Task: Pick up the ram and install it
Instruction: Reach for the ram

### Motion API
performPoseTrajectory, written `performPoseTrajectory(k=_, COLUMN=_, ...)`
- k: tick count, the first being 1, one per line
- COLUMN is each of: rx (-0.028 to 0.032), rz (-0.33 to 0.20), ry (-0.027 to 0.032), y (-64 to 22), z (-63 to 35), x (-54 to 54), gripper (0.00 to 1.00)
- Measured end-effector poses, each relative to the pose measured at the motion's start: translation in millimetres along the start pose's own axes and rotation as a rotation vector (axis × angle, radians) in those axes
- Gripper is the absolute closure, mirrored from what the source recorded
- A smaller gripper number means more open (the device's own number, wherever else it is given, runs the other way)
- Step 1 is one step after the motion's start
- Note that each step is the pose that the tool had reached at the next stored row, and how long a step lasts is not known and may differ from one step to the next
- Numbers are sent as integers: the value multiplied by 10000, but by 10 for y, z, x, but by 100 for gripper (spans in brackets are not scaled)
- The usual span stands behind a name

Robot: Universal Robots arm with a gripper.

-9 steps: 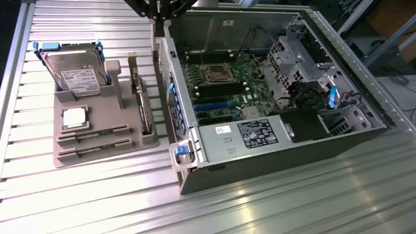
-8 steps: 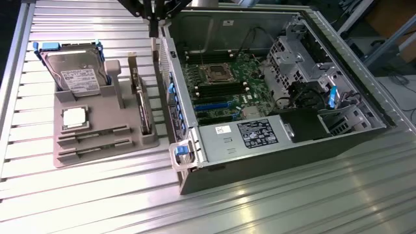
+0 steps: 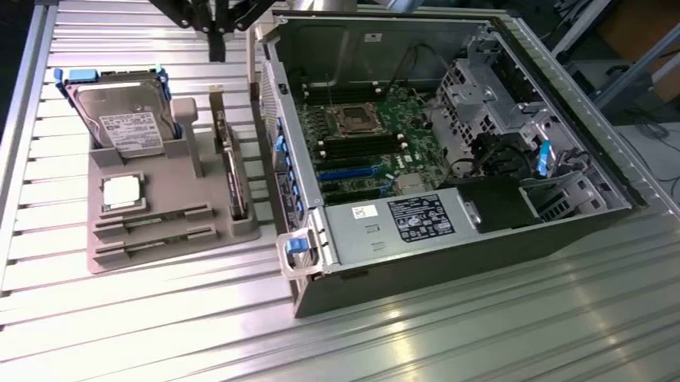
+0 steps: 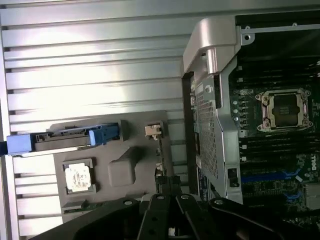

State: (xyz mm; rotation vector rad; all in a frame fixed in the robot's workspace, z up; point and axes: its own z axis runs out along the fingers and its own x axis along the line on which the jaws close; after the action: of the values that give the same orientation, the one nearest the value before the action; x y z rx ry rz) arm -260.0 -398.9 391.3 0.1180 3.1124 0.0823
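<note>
Green stick, the ram [image 3: 155, 219]: it lies flat in a slot of the gray holder [image 3: 197, 195], at the holder's near end in the exterior view, just below the silver processor chip [image 3: 121, 192]. A second similar stick [image 3: 149, 246] lies in the next slot, beside it.
Gripper [image 3: 216, 49]: its dark fingers are closed together and nothing is seen between them. It hangs above the far part of the table [image 3: 478, 334], between the hard drive [image 3: 127, 123] and the computer case [image 3: 425, 231].
Ram against gripper: the ram is well apart from the gripper, at the opposite end of the holder, toward the exterior view's left and lower in that view. They do not touch.
Under the gripper: in the wrist view the closed fingertips [image 4: 169, 192] point down near the expansion card [image 4: 160, 165], which stands on its edge in the holder.
Hard drive: it stands upright in a blue frame at the holder's far end.
Case: it lies open on its side, with the motherboard and the processor socket [image 3: 351, 119] uncovered; long dark memory slots [image 3: 356, 147] run beside the socket.
</note>
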Motion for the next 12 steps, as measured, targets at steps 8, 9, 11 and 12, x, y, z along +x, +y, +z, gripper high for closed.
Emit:
performPoseTrajectory(k=8, rx=-63, rz=3, ry=4, y=-155, z=-6, x=527, gripper=90)
performPoseTrajectory(k=9, rx=-64, rz=2, ry=3, y=-221, z=-8, x=523, gripper=90)
performPoseTrajectory(k=11, rx=-64, rz=3, ry=3, y=-371, z=-14, x=511, gripper=90)
performPoseTrajectory(k=12, rx=-62, rz=2, ry=5, y=-440, z=-19, x=506, gripper=90)
